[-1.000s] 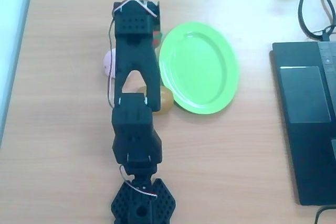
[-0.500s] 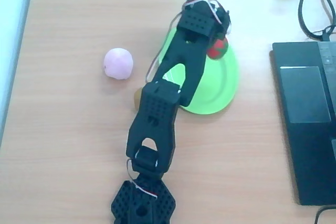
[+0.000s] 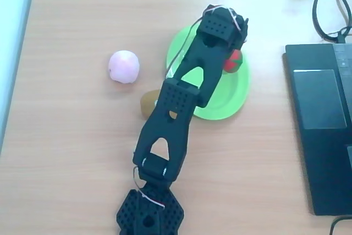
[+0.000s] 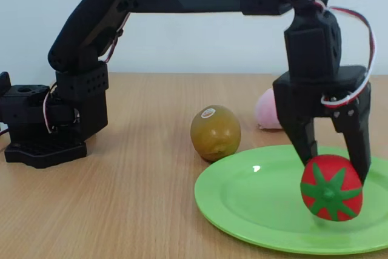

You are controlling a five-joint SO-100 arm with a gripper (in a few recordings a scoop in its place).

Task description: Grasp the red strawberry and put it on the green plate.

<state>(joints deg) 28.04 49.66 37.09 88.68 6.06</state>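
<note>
The red strawberry [image 4: 331, 187], green cap facing the camera in the fixed view, hangs just above the right part of the green plate [image 4: 254, 201]. My black gripper [image 4: 335, 168] points straight down and is shut on it, one finger on each side. From overhead the strawberry [image 3: 235, 61] peeks out at the right of the gripper [image 3: 231, 53], over the plate's [image 3: 220, 108] upper right part. The arm reaches across the plate from the base at the bottom.
A brown-yellow kiwi [image 3: 147, 103] [image 4: 215, 133] lies just off the plate's left rim. A pale pink ball [image 3: 124, 66] [image 4: 267, 110] sits further left in the overhead view. A dark laptop [image 3: 322, 119] and cables [image 3: 330, 9] fill the table's right side.
The arm has swung right, from left of the plate to over it, carrying the strawberry. The pink ball, partly hidden under the arm before, now shows whole.
</note>
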